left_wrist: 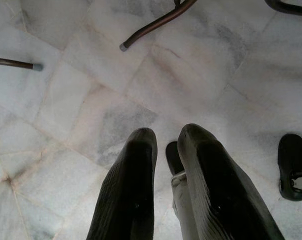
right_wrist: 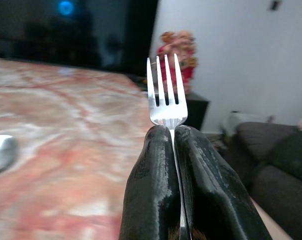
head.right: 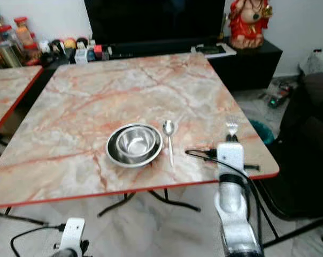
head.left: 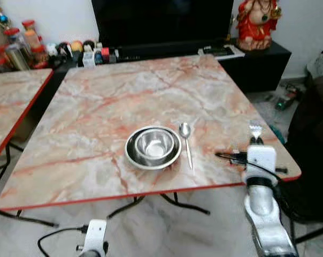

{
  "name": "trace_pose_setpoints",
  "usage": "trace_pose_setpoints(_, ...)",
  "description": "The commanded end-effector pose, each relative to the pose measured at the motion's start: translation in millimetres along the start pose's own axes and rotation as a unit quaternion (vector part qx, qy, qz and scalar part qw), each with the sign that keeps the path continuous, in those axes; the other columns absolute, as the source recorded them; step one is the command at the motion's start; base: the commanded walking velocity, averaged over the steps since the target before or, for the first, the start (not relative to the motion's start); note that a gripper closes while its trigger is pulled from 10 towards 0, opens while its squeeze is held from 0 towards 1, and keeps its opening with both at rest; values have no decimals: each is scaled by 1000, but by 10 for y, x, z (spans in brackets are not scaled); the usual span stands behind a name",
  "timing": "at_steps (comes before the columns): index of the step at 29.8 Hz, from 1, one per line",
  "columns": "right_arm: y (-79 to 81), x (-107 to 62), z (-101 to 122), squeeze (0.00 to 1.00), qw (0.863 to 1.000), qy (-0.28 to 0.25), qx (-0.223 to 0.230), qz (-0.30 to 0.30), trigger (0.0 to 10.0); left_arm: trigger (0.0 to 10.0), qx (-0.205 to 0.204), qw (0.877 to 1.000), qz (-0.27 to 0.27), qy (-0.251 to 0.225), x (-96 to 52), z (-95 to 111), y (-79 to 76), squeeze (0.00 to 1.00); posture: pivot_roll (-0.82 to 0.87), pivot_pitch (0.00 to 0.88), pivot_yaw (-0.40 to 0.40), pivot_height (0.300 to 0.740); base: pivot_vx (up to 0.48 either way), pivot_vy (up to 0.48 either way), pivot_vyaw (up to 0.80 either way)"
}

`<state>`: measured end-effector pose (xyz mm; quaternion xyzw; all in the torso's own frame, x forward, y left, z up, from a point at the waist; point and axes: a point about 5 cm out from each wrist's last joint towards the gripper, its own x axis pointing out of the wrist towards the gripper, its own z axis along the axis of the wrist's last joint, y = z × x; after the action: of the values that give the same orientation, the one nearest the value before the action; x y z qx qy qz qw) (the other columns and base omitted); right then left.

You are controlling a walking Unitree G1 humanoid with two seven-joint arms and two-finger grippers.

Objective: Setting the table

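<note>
Over the near right corner of the marble-patterned table (head.left: 97, 107), the right gripper (right_wrist: 172, 131) is clamped on a fork (right_wrist: 164, 92). Its 2 black fingers (right_wrist: 153, 190) are pressed together around the fork's handle, and the tines point forward, about level, just past the fingertips. From the head camera the fork (head.left: 255, 130) shows above the white wrist housing, at the table's right side near the red-trimmed front edge.

To the robot's left of the held fork, well apart from it, a spoon (head.left: 186, 143) lies flat on the tabletop with its bowl pointing away from the robot. Just beside the spoon, on its left, sits a steel plate (head.left: 130, 155) with a steel bowl (head.left: 154, 144) resting inside it. Plate, bowl and spoon sit toward the front middle of the table, and the fork is held off the surface at the far right of that group.

The left gripper (left_wrist: 166, 136) hangs low beside the robot, pointed at the pale tiled floor (left_wrist: 66, 100). Its 2 fingers stand slightly apart with nothing between them.

Behind the table a dark television (head.left: 161, 21) stands on a low black cabinet, with a red figurine (head.left: 256, 24) at its right end and jars (head.left: 22, 43) at its left.
</note>
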<state>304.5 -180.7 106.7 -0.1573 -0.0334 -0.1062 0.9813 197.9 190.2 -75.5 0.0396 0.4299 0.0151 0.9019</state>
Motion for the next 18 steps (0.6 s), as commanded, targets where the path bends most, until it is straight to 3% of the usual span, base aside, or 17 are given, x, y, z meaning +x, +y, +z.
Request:
trace_pose_setpoints(1,193,71,27,0,999,12,5,47,10000,10000,-10,1000,10,-4,2,22,37,0,-159,0,51,728,0,0,0)
trace_pose_setpoints(5,210,86,35,0,999,13,2,51,10000,10000,-11,1000,11,-4,2,23,39,0,-159,0,51,728,0,0,0)
trace_pose_setpoints(8,429,229,99,0,995,40,53,76,10000,10000,-19,1000,18,-4,1,19,60,0,-139,0,47,728,0,0,0)
trace_pose_setpoints(11,497,285,130,0,993,49,66,83,10000,10000,-22,1000,21,-4,-1,20,81,0,-129,0,47,728,0,0,0)
trace_pose_setpoints(18,552,304,156,0,993,43,69,90,10000,10000,-24,999,24,-6,-4,17,100,0,-128,0,51,728,0,0,0)
